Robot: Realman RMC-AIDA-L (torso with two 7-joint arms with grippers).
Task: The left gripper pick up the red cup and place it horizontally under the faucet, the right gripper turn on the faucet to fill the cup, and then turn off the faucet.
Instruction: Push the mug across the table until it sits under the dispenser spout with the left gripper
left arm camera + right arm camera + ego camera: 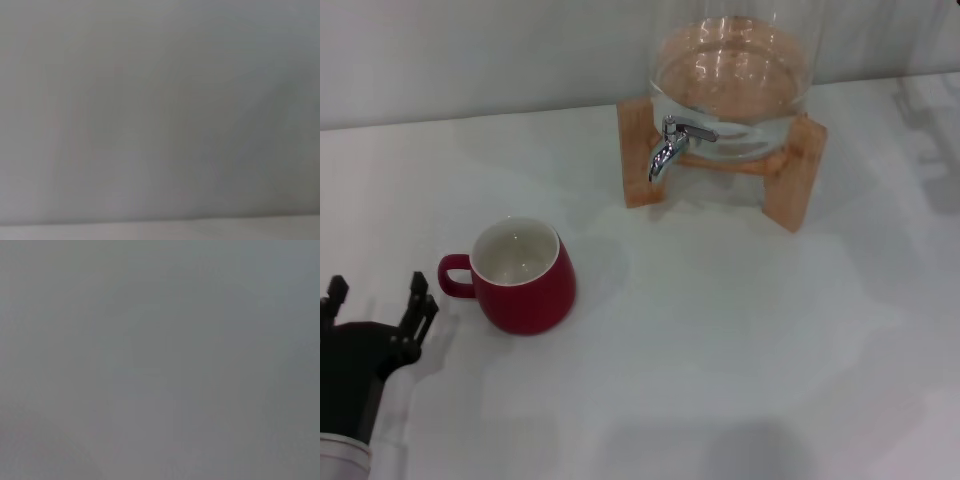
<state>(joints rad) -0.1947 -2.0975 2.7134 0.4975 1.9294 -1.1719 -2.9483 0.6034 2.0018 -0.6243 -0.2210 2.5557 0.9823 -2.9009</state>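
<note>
Red cup (523,277) stands upright on the white desk (720,350) in the lower left of the head view, its white inside showing and its loop handle turned toward the frame's left edge; the left gripper (377,297) sits in the lower left corner, just beside that handle and apart from it, with its two black fingers (419,300) spread wide and nothing between the jaws; the faucet (675,142) is in the upper middle of the frame, a chrome spigot with its spout curving down, fitted to a clear glass dispenser (735,75) on a wooden stand (792,180); cup and faucet are well apart, with bare desk under the spout; the right gripper does not appear in this view.

Left wrist view gives only a plain pale grey surface with a lighter band along the bottom edge.

Right wrist view is a uniform grey blur; nothing can be made out.
</note>
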